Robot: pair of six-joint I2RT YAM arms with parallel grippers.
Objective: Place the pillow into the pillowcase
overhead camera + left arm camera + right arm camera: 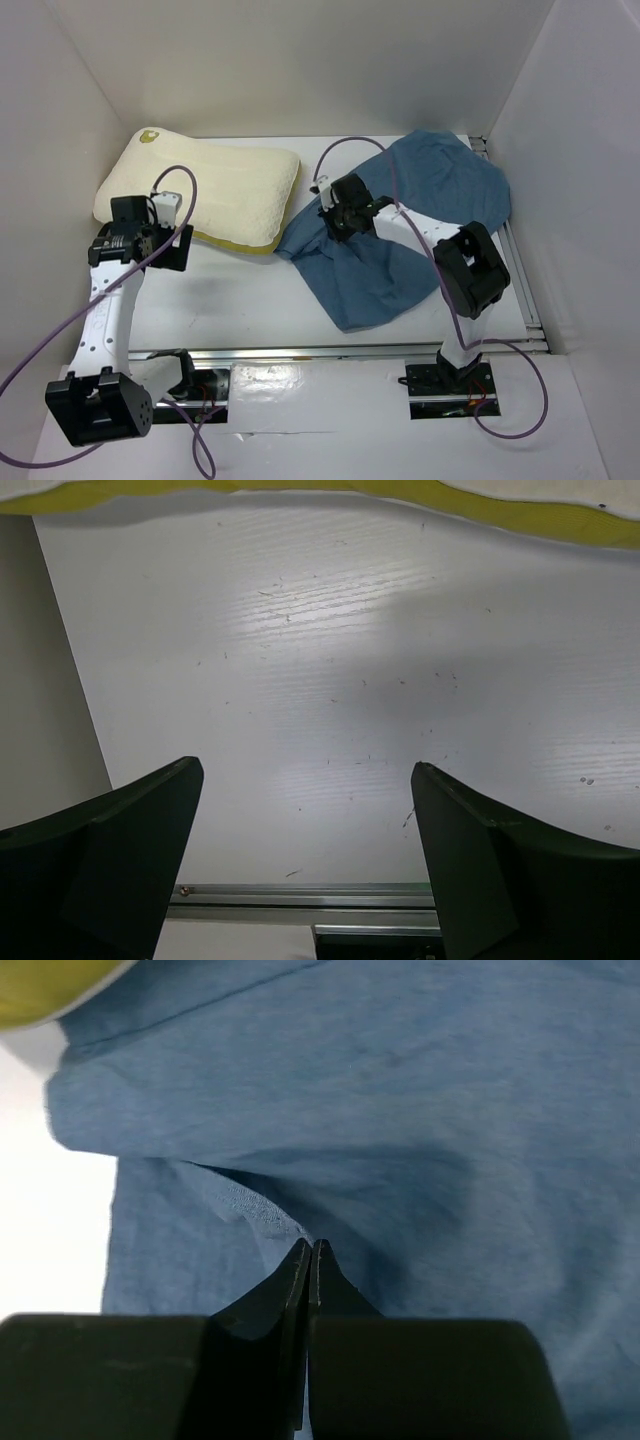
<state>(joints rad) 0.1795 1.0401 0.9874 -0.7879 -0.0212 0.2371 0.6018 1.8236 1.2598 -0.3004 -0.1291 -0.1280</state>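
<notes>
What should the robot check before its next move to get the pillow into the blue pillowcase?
1. Left claw open: ok, jaws wide apart over bare table.
2. Left claw gripping the pillow: not ok, its yellow edge lies beyond the fingertips.
3. Right claw at the pillowcase: ok, shut, right over the blue cloth.
4. Cloth actually pinched: cannot tell.
5. Pillowcase opening held open: not ok; the cloth lies limp and wrinkled.
6. Pillow inside: not ok, it lies outside.
</notes>
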